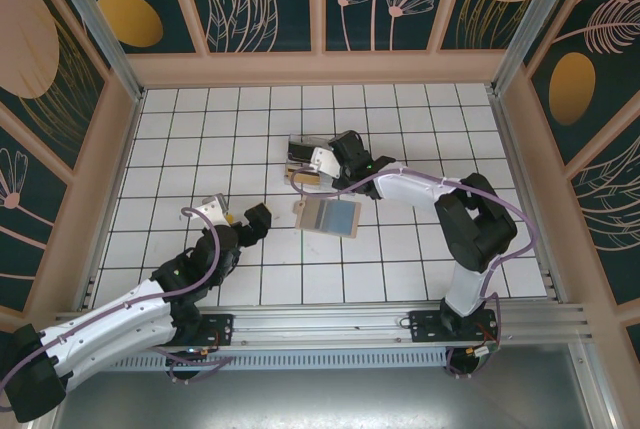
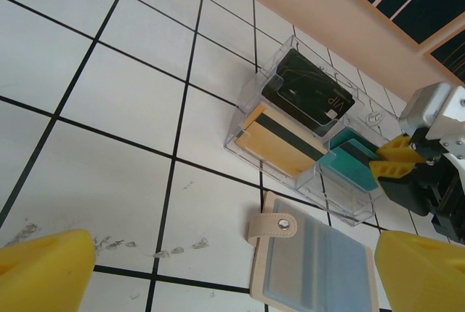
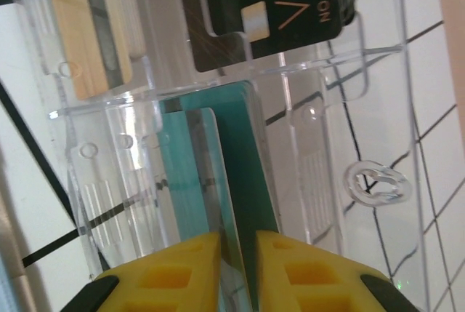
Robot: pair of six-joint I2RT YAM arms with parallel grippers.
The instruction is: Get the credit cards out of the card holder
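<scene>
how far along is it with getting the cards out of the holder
Done: a black card and a gold card lie in the clear tray. In hand: the right gripper brackets a teal card in another tray compartment; gripped or released, I can't tell. Left: the card holder lies open, and whether more cards remain in it isn't visible.

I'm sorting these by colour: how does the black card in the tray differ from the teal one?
The black card reads VIP in pale letters; the teal card shows a dark stripe. The black card lies untouched; the teal card sits between the right hand's fingers. Both are in the clear tray, in separate compartments.
</scene>
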